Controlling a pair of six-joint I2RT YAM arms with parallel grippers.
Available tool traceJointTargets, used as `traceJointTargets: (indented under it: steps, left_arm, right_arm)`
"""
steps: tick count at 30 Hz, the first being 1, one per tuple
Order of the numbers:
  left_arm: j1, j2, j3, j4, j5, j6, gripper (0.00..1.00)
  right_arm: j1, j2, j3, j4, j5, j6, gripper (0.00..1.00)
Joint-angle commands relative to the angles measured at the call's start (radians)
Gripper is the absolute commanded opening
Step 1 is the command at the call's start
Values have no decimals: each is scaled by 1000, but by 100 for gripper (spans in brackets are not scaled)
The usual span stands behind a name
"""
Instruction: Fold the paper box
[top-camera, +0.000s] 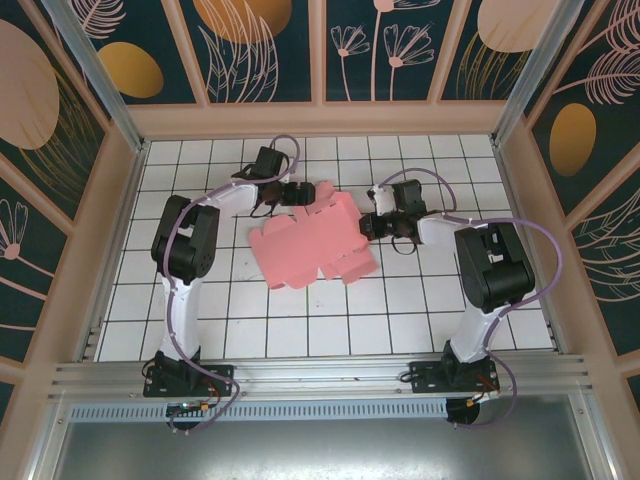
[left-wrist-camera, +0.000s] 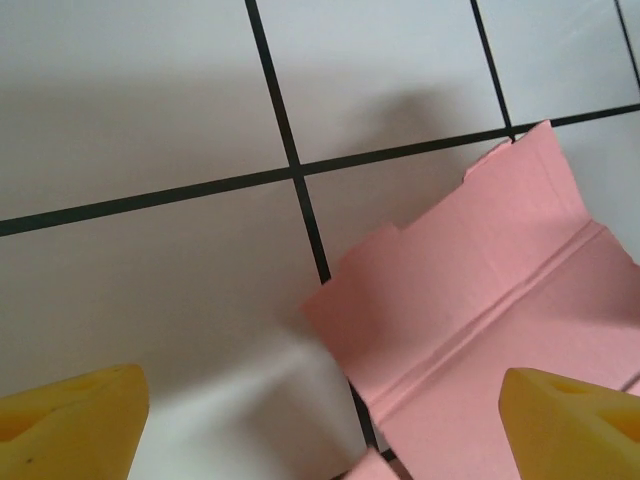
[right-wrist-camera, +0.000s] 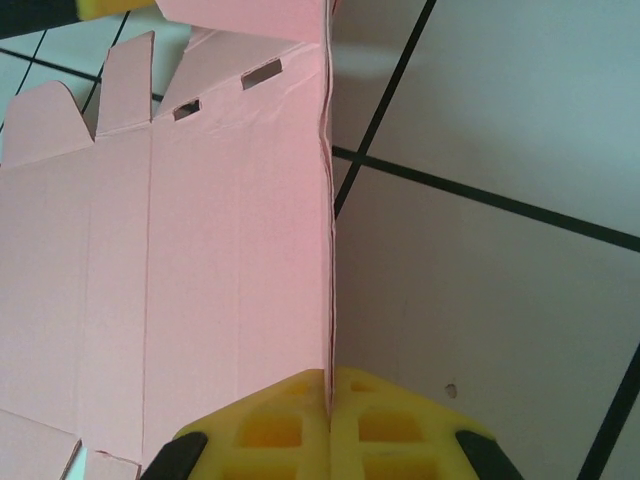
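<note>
Early folding step. Flat pink die-cut card paper box (top-camera: 312, 245) lying unfolded around the tiled table's (top-camera: 300, 330) middle. Right gripper (right-wrist-camera: 328, 400) pinched shut on its right edge; left gripper (left-wrist-camera: 320, 425) spread wide above a far-left flap (left-wrist-camera: 420, 300). Next, likely: close on that flap, fold along its crease.

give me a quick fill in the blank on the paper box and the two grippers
1. The paper box is ____ in colour.
2. The right gripper is ____ on the box's edge.
3. The left gripper is ____, gripping nothing.
Missing words: pink; shut; open
</note>
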Motion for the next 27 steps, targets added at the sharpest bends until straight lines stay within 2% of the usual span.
traceJointTargets:
  steps: [1,6,12,15,27]
  left_arm:
    - [-3,28,42,-53,68,39,85]
    - [-3,21,32,-85,198,108,84]
    - [-3,36,48,-146,179,150,84]
    - [-7,20,35,-130,226,154,76]
    - [-53,-58,5,-119,269,199,73]
  right_arm:
    - [-3,-28,22,-31,-24,-36,0]
    - [-14,-23,20,-17,-17,-18,0]
    - [-15,-5,29,-1,-20,-6,0]
    - [-15,2,32,1,-17,-4,0]
    - [-14,26,38,11,15,9,0]
